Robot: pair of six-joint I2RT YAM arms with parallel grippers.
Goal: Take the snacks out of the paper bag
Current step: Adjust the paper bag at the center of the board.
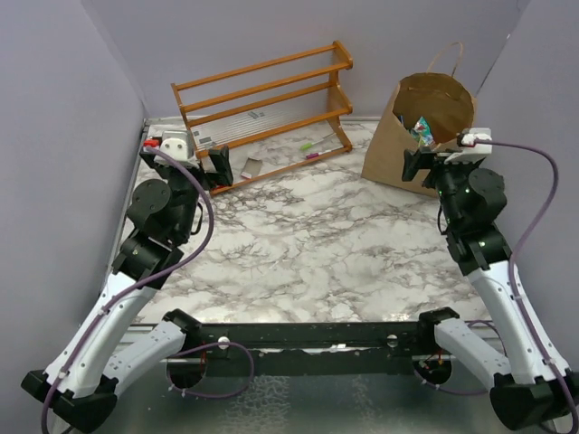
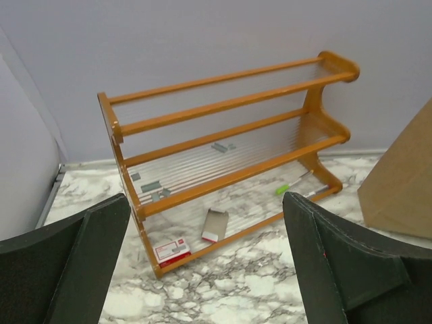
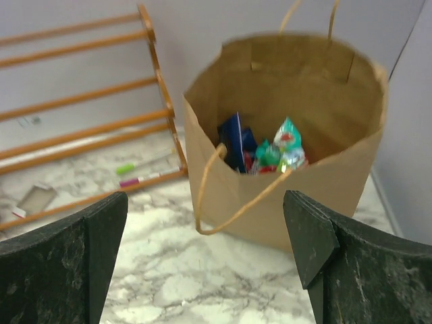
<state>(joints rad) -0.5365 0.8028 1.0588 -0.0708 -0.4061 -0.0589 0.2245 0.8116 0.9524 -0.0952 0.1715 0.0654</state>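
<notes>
- Pale lilac-grey walls close in a white, grey-veined marble worktop (image 1: 298,244); a tall brown kraft paper bag (image 1: 387,152) stands upright at its far right corner, mouth open to the ceiling.
- Left of the bag stands an orange wooden rack with slatted shelves (image 1: 262,108), close enough that its end post is just beside the bag's left wall.
- Inside the bag, low down, lie the shiny foil snack packets (image 3: 266,150): a dark blue packet (image 3: 233,138) standing on edge to the left, and a teal-green packet with red marks (image 3: 288,140) to the right of it. They seem to lean against one another with their long axes roughly upright.
- Nothing has been taken out: no packet lies on the marble outside the bag.
- On the near side of the bag hangs the right pincer (image 3: 206,229), its two dark fingers spread wide with nothing between them. It points towards the bag's mouth and sits at about rim height.
- From that pincer the packets lie straight ahead and downward, beyond the near wall and the twisted paper near handle (image 3: 226,202), which droops outward over that wall.
- Far to the left of the bag, the left pincer (image 2: 206,223) faces the rack, its fingers likewise wide apart and bare.
- The right arm is plainly the nearer one. Its reach probably has to clear the rim and the drooping handle, then descend into the bag along the packets' upright axis.
</notes>
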